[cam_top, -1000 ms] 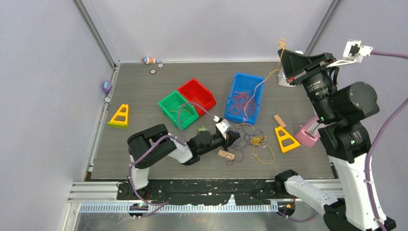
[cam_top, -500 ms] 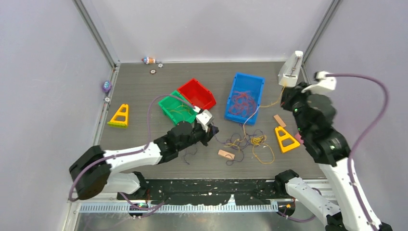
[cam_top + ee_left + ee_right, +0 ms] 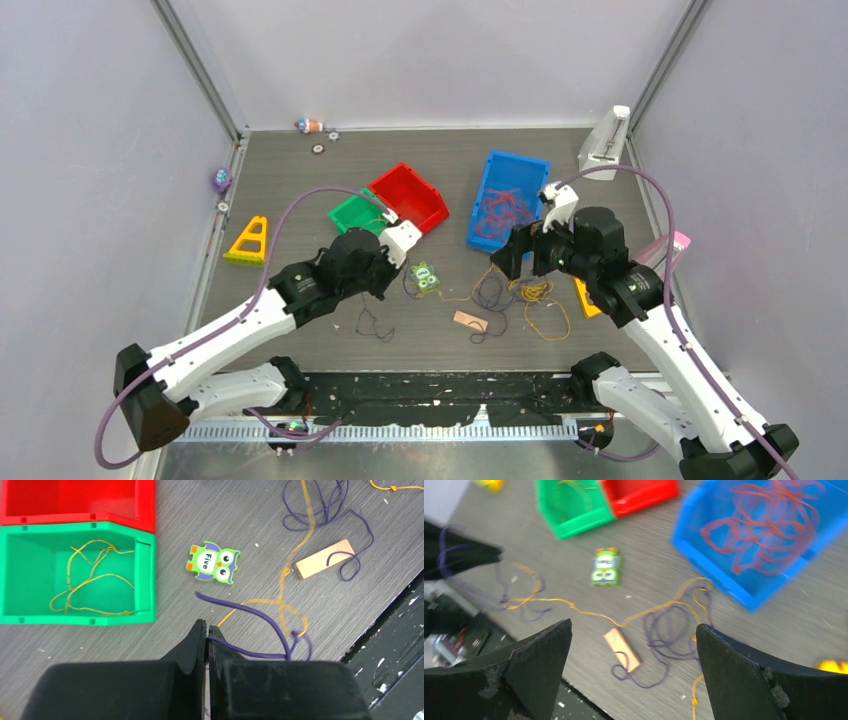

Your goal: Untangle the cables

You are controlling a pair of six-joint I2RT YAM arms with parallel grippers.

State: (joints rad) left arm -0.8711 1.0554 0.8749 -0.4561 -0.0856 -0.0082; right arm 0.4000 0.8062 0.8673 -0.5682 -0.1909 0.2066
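A loose tangle of purple and yellow cables (image 3: 512, 292) lies on the table by a small wooden block (image 3: 469, 321). My left gripper (image 3: 390, 272) is shut on a purple cable (image 3: 250, 612), which comes out between the fingertips of the gripper (image 3: 206, 630) and trails right, crossed by a yellow strand (image 3: 280, 607). My right gripper (image 3: 512, 255) hovers over the tangle. In its wrist view the gripper (image 3: 634, 625) is wide open, empty, with the block (image 3: 622, 649) below. Orange-red cables (image 3: 503, 208) fill the blue bin (image 3: 482, 200). Yellow cables (image 3: 90, 580) lie in the green bin (image 3: 145, 580).
A green owl card (image 3: 425, 277) lies between the arms. A red bin (image 3: 410, 195) stands beside the green one. Yellow triangle stands sit at the left (image 3: 249, 241) and under the right arm (image 3: 583, 292). A white fixture (image 3: 605, 145) and a pink object (image 3: 675, 243) are at right.
My right arm dropped from high at the back right to just above the tangle and opened, releasing the yellow cable. My left arm drew back to the left with the purple cable.
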